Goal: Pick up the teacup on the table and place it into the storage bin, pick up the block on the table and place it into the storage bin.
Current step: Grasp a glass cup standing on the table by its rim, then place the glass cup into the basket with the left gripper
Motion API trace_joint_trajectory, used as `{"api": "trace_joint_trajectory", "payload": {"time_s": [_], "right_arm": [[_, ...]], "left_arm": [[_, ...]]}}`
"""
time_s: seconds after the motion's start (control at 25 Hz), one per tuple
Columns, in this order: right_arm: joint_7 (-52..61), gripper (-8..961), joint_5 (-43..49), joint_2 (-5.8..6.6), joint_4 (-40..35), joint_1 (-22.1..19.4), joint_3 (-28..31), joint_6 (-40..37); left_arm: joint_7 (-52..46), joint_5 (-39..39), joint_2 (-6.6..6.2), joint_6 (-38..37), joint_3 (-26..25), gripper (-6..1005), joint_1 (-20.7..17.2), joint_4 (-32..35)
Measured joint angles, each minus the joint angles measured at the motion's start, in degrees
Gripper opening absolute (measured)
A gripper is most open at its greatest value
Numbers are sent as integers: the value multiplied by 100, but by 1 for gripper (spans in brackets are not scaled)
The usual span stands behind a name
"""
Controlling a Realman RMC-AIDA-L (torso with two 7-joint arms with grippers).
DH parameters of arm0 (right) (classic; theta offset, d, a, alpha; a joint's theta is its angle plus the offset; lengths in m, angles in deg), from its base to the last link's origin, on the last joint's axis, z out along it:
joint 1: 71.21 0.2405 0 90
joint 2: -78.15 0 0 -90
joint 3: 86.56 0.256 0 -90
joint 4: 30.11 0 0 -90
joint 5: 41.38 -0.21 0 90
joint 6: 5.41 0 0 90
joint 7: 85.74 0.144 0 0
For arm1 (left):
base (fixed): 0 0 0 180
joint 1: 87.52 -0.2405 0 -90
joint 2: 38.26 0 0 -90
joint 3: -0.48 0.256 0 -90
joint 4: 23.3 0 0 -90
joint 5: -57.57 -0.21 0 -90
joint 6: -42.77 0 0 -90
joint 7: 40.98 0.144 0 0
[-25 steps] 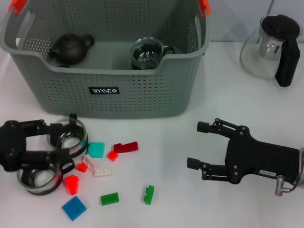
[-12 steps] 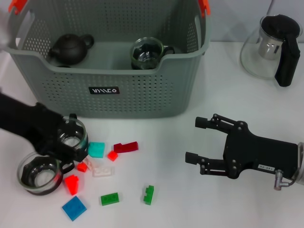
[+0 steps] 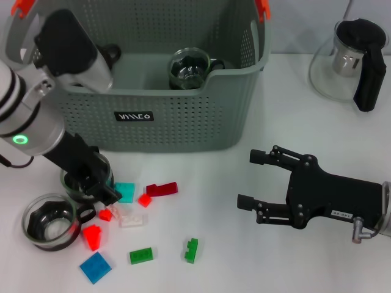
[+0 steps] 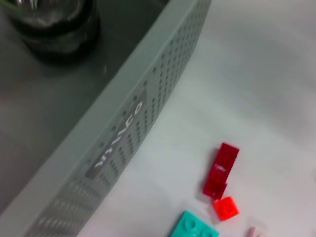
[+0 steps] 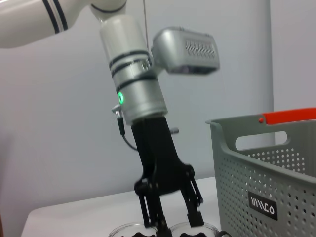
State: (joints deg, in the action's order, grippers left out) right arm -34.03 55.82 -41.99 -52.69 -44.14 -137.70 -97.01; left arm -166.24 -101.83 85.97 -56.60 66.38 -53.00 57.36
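Observation:
Two glass teacups stand on the table at the front left, one (image 3: 84, 179) nearer the storage bin (image 3: 140, 116) and one (image 3: 49, 222) closer to me. My left gripper (image 3: 91, 183) points straight down onto the nearer-bin teacup, fingers apart at its rim; the right wrist view shows this too (image 5: 175, 219). Several small blocks lie beside the cups, among them teal (image 3: 125, 192), dark red (image 3: 162, 188) and blue (image 3: 95, 267). My right gripper (image 3: 247, 179) is open and empty, well above the table to the right of the blocks.
The bin holds a black teapot (image 3: 111, 52) and a glass cup (image 3: 192, 66). A glass pitcher with a black handle (image 3: 351, 61) stands at the back right. Green blocks (image 3: 192, 250) lie near the front. The left wrist view shows the bin's labelled wall (image 4: 113, 143).
My left arm has swung from reaching level, higher up at the left, to standing upright over the teacup nearer the bin. My right gripper has shifted slightly left.

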Motion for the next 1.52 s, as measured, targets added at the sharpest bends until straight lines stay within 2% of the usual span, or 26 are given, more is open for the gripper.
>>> {"api": "trace_joint_trajectory", "payload": {"time_s": [0.28, 0.6, 0.76, 1.24, 1.44, 1.52], "right_arm": [[58, 908, 25, 6, 0, 15, -14, -10], [90, 909, 28, 12, 24, 10, -29, -1], [92, 909, 28, 19, 34, -7, -34, -10], [94, 910, 27, 18, 49, -51, -46, -25], [94, 910, 27, 25, 52, -53, -46, -26], [94, 909, 27, 26, 52, -53, -46, -26]], "left_arm": [[-294, -338, -3, 665, 400, 705, 27, -625], [-668, -421, -29, 1181, 928, 679, 70, -1019], [-770, -429, -40, 1212, 1131, 584, 45, -1011], [-846, -434, -38, 1122, 1204, 360, -103, -672], [-876, -434, -68, 1020, 1212, 126, -202, -560], [-867, -433, -68, 936, 1208, 97, -266, -451]]}}
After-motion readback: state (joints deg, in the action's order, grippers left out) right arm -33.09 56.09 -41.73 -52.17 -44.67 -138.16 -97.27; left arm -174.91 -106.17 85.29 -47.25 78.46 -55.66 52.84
